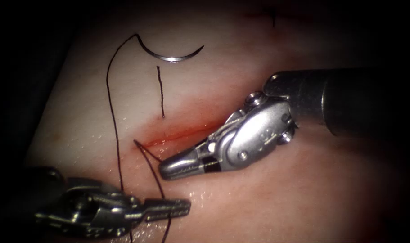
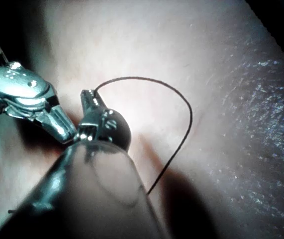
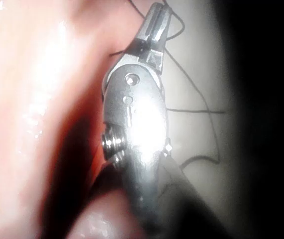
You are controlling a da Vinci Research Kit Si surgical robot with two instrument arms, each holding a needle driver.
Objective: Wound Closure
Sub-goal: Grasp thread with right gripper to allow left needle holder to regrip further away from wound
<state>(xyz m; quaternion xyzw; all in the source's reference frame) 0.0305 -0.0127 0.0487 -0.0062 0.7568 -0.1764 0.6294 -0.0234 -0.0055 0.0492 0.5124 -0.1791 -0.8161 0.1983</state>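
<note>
The curved needle (image 1: 173, 56) lies free on the tissue (image 1: 259, 207) far above the cut (image 1: 182, 133), held by neither tool and not in the tissue. Its thread (image 1: 111, 103) runs down the left side to my left tool (image 1: 186, 207), whose jaws are shut on the thread (image 2: 181, 99). A second strand (image 1: 156, 177) leaves the tissue at the cut's left end. My right tool (image 1: 165, 170) lies just below the cut, jaws shut with a short taut strand (image 1: 148, 151) at its tip (image 3: 157, 12). The right tool (image 2: 62, 130) sits beside the left tool's tip (image 2: 88, 95).
A loose cut end of thread (image 1: 160, 92) lies upright between needle and cut. Red fluid lines the cut. Another short dark thread end (image 1: 273, 19) marks the far top edge. The right tool's dark shaft (image 1: 362, 101) crosses the right side.
</note>
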